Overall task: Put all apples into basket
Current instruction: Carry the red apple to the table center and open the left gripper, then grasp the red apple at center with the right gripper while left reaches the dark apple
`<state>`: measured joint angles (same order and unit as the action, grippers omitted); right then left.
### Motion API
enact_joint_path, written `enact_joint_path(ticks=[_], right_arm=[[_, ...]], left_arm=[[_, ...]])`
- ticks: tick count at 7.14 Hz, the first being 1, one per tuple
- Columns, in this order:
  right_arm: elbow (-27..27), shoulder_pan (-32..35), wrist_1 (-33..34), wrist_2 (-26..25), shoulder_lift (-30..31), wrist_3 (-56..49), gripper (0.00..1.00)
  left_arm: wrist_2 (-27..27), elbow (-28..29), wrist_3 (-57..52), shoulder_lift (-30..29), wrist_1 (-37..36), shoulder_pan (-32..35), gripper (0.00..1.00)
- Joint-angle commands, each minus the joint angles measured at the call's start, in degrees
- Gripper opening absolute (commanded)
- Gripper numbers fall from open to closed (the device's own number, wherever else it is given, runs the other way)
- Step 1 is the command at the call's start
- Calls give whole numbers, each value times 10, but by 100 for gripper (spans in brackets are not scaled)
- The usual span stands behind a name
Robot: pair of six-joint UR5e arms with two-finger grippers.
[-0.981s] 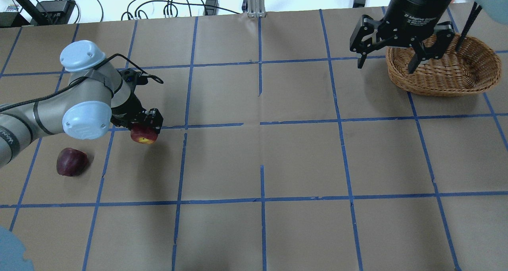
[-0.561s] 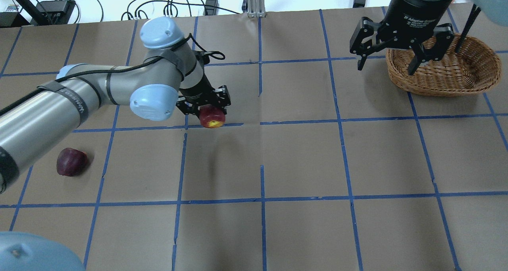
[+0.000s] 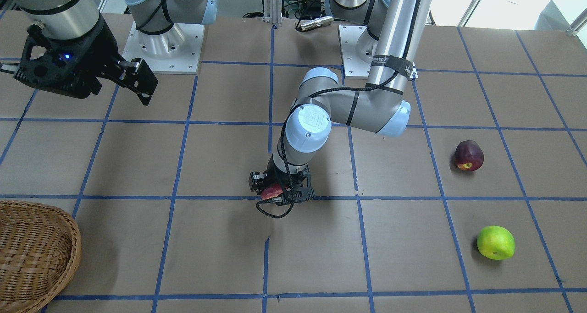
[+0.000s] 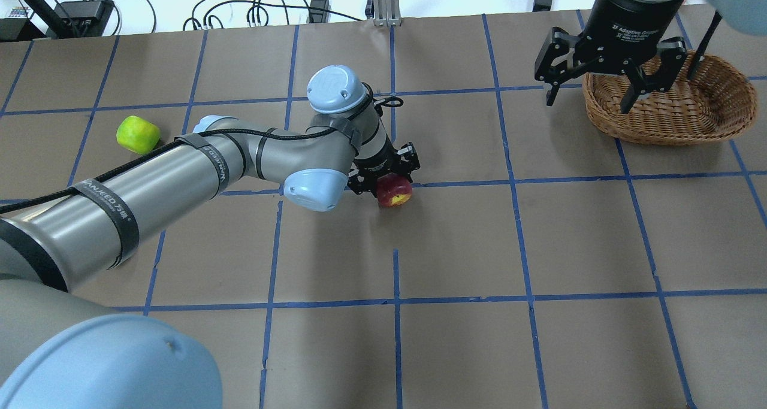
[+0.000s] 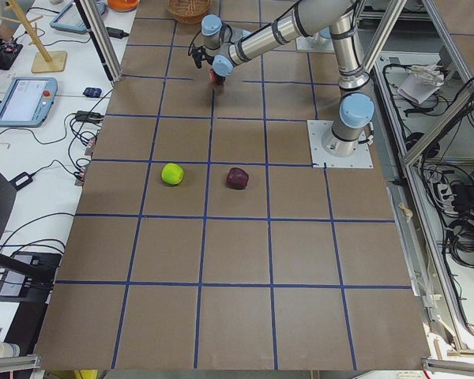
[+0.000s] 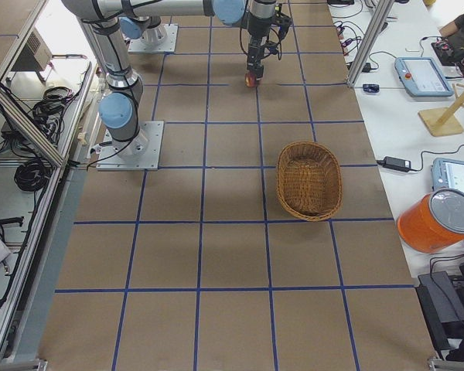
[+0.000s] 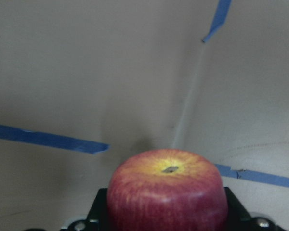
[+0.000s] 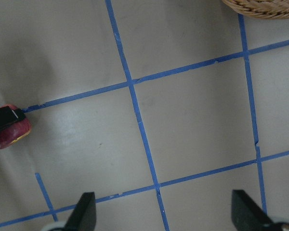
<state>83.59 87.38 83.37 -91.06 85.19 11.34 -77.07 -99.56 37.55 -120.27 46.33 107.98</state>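
My left gripper [image 4: 390, 187] is shut on the red apple [image 4: 394, 192] with a yellowish patch and holds it low over the table's middle. The apple also shows in the front view [image 3: 272, 192], the left wrist view [image 7: 167, 190] and the right wrist view [image 8: 9, 133]. The lime green apple [image 4: 138, 134] lies at the far left. The dark maroon apple [image 3: 468, 156] lies near it and is hidden behind my left arm in the overhead view. The wicker basket [image 4: 659, 135] stands at the far right and looks empty. My right gripper [image 4: 587, 102] is open and empty, hovering high up to one side of the basket.
Blue tape lines divide the brown table into squares. The arm bases [image 3: 160, 47] stand at the robot's edge. Cables and power bricks [image 4: 263, 11] lie beyond the far edge. An orange container [image 6: 441, 220] and tablets sit on a side bench.
My left arm has swept right with the red apple, from the table's left to its middle. The green apple came into view and the arm now covers the maroon one. The right gripper barely moved.
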Motion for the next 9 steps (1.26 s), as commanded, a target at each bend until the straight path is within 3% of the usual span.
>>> enact_joint_path(ticks=[1, 3, 5, 7, 9], right_arm=[[0, -13, 29, 5, -33, -4, 100], [-1, 14, 32, 31, -48, -41, 100], [-2, 101, 133, 39, -110, -44, 100], [-1, 174, 213, 39, -183, -36, 100], [0, 225, 215, 40, -225, -33, 100]], left_arm=[[0, 14, 15, 32, 21, -26, 100], [-3, 44, -44, 90, 148, -92, 100], [-40, 46, -265, 145, 276, -192, 100], [-164, 31, -470, 166, 326, -259, 100], [-178, -18, -652, 170, 326, -393, 100]])
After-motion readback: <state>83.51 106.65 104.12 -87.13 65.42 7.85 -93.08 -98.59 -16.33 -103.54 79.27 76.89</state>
